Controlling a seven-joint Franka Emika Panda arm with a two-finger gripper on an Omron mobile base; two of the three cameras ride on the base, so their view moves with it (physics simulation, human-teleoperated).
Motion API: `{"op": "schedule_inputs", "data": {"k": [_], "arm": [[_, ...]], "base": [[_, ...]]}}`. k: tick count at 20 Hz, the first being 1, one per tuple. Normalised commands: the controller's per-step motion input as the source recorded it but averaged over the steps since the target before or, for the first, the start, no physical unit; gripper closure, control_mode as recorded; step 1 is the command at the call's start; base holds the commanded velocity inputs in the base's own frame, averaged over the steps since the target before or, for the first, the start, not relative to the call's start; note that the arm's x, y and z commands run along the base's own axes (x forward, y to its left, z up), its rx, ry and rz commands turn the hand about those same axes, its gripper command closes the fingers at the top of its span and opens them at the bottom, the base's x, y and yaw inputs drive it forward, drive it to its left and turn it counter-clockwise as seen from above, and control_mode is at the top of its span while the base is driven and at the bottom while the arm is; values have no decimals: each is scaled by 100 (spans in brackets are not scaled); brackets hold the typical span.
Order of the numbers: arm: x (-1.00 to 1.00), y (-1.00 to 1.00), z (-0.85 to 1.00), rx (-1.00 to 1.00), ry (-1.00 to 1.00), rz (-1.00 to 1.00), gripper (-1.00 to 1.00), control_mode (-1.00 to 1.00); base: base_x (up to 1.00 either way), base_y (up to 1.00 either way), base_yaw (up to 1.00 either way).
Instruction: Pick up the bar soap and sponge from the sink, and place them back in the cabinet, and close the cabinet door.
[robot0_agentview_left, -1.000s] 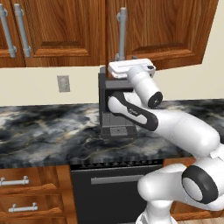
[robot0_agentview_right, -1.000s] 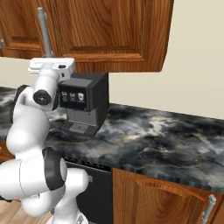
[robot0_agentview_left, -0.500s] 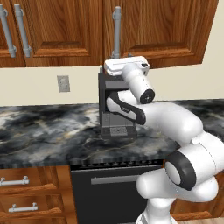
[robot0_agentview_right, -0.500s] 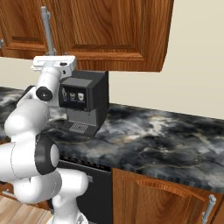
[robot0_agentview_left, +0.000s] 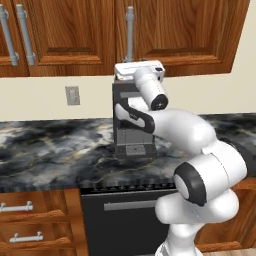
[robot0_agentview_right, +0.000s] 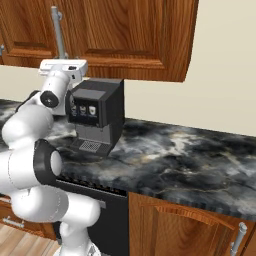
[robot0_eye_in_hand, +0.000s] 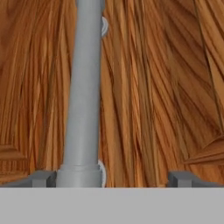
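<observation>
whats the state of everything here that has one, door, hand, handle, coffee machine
cabinet door: slightly ajar, swinging closed
silver bar handle: upright, not gripped, nearer the left fingertip
hand: open, fingertips wide apart, raised close to the door
coffee machine: upright on the counter, nothing under its spout
drawers: shut

A cream wall (robot0_agentview_right: 220, 85) backs a black marbled counter (robot0_agentview_right: 190, 165) bearing a dark coffee machine (robot0_agentview_right: 97, 117).
</observation>
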Motion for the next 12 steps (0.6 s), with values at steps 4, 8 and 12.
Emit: {"op": "schedule_inputs", "data": {"k": [4, 8, 12], "arm": [[32, 14, 0, 0, 0, -4, -100, -100], [31, 14, 0, 0, 0, -4, -100, -100], [29, 10, 0, 0, 0, -3, -100, -100]], "base": [[0, 0, 0], [0, 0, 0], [0, 0, 0]]}}
